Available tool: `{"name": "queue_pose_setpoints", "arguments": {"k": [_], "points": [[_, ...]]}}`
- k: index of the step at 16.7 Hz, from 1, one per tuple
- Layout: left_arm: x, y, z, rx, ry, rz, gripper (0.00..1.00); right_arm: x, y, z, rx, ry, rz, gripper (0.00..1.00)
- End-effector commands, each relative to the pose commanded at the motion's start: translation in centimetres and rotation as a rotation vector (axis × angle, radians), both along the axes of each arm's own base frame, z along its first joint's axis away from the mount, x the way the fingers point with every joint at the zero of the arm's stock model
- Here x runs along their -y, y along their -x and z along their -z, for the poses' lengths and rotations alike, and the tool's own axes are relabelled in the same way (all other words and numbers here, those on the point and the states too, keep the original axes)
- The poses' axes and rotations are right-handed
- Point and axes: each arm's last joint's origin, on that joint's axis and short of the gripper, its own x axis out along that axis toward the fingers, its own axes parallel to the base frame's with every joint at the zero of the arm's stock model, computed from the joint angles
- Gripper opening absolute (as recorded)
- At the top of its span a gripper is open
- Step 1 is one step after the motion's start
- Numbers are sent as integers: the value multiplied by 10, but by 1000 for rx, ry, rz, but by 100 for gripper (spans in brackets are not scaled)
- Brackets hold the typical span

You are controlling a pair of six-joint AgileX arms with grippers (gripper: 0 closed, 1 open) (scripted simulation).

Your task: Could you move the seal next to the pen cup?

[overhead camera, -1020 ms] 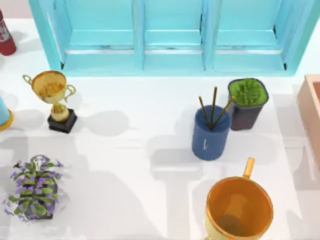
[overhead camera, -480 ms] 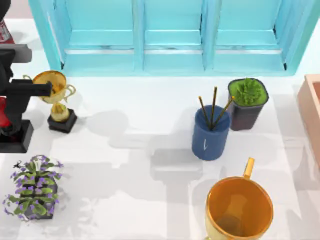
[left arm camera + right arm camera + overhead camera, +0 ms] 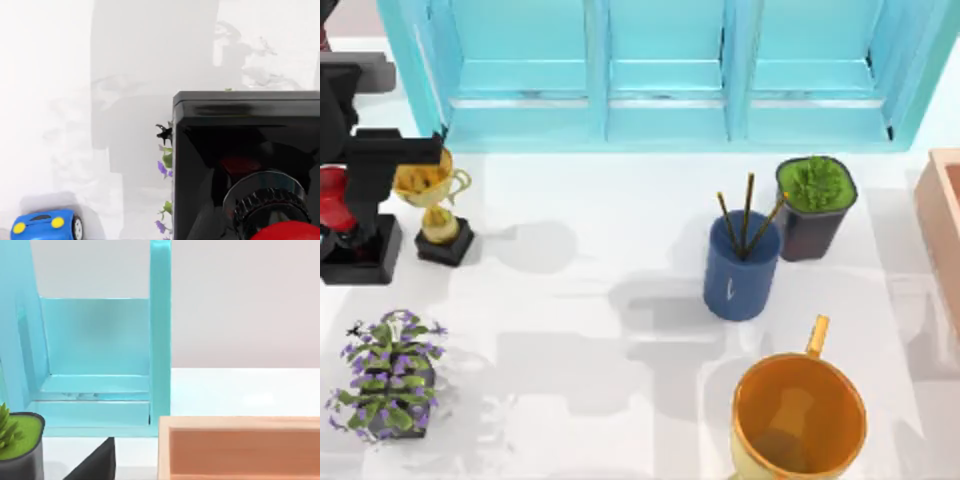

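Note:
The seal [image 3: 360, 255], a red knob on a black square block, hangs above the table at the far left, just left of the gold trophy [image 3: 435, 200]. My left gripper [image 3: 340, 200] is shut on its knob. In the left wrist view the seal's black base [image 3: 245, 150] looms large with the red knob close to the camera. The pen cup [image 3: 741, 270], dark blue with brown pencils in it, stands upright right of centre, far from the seal.
A dark pot of green plant [image 3: 815, 205] stands just behind the cup on its right, and a big orange mug [image 3: 798, 420] stands in front of it. A purple-flowered plant [image 3: 388, 375] sits front left. There are also a turquoise cabinet [image 3: 660, 70], a wooden box [image 3: 942, 220] and a blue toy car [image 3: 42, 225].
My left arm has come into the top view from the left edge with the seal in its grip. It has shifted a little to the right, toward the trophy.

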Motion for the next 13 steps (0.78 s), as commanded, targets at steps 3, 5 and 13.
{"name": "queue_pose_setpoints", "arguments": {"k": [3, 5, 13], "points": [[7, -5, 0, -12, -3, 1, 0, 0, 0, 0, 0, 0, 0, 100], [23, -16, -1, -32, -9, 3, 0, 0, 0, 0, 0, 0, 0, 100], [145, -59, -18, -15, -4, 7, 0, 0, 0, 0, 0, 0, 0, 100]]}}
